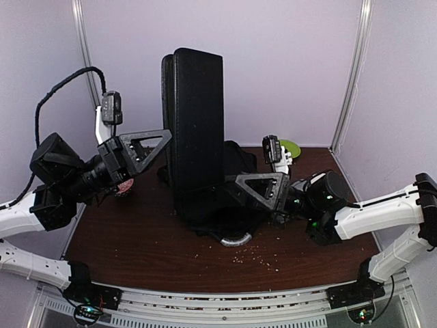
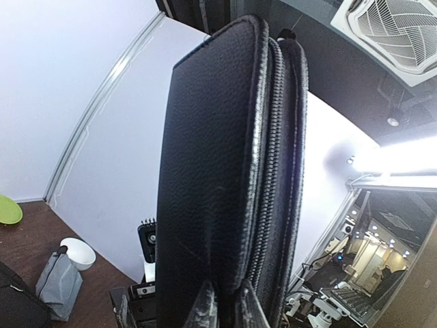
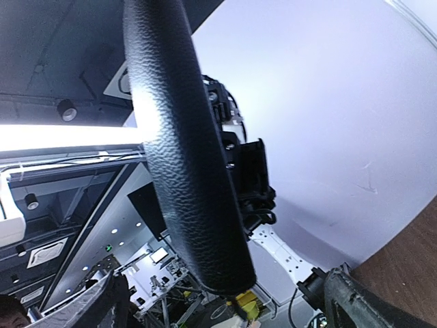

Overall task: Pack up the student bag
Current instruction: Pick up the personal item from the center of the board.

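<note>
Tall rectangular black folder (image 1: 196,123) of pebbled leather held upright over the slumped soft-fabric student bag (image 1: 235,167), left gripper (image 2: 225,311) pinched on its zipped edge, right gripper (image 1: 249,188) spread wide

A dark brown table (image 1: 136,239) is seen, with pale crumbs (image 1: 256,256) scattered near its front edge. A black zipped case (image 1: 196,123) is held upright above mid-table. A green dish (image 1: 292,145) is set at the far right corner. In the left wrist view, a white bowl (image 2: 78,253) is touched by a grey pouch (image 2: 60,283).
</note>
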Tool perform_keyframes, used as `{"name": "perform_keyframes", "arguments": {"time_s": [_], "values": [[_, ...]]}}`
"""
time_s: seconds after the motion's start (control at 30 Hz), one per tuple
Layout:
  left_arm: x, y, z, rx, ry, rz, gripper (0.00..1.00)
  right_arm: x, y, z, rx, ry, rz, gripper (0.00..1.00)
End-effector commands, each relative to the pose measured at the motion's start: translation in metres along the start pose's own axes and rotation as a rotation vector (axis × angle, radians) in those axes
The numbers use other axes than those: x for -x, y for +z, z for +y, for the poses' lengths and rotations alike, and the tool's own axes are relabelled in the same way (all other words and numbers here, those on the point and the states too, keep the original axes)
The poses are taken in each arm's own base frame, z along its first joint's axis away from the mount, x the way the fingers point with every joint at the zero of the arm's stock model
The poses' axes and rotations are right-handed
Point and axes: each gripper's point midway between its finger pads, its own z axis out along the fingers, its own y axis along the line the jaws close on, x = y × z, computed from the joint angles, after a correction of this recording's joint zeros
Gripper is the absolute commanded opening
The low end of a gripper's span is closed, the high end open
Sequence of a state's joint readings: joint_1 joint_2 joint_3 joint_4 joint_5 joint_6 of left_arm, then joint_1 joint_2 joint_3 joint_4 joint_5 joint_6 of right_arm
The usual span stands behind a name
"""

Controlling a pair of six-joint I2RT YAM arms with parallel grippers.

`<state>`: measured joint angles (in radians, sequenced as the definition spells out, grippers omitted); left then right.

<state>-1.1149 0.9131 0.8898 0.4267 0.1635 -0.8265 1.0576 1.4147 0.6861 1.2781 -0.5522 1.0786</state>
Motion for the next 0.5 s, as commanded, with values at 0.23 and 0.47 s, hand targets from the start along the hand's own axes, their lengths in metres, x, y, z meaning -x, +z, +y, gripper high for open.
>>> {"name": "perform_keyframes", "arguments": {"time_s": [0.23,0.47], "values": [[0.037,0.003,-0.036,-0.195,-0.032,-0.182,0.0,0.013,0.013,0.042,0.227,0.055,-0.016,0.92],[0.032,0.012,-0.034,-0.218,-0.066,-0.175,0.0,0.021,0.016,0.047,0.242,0.063,-0.046,0.8]]}}
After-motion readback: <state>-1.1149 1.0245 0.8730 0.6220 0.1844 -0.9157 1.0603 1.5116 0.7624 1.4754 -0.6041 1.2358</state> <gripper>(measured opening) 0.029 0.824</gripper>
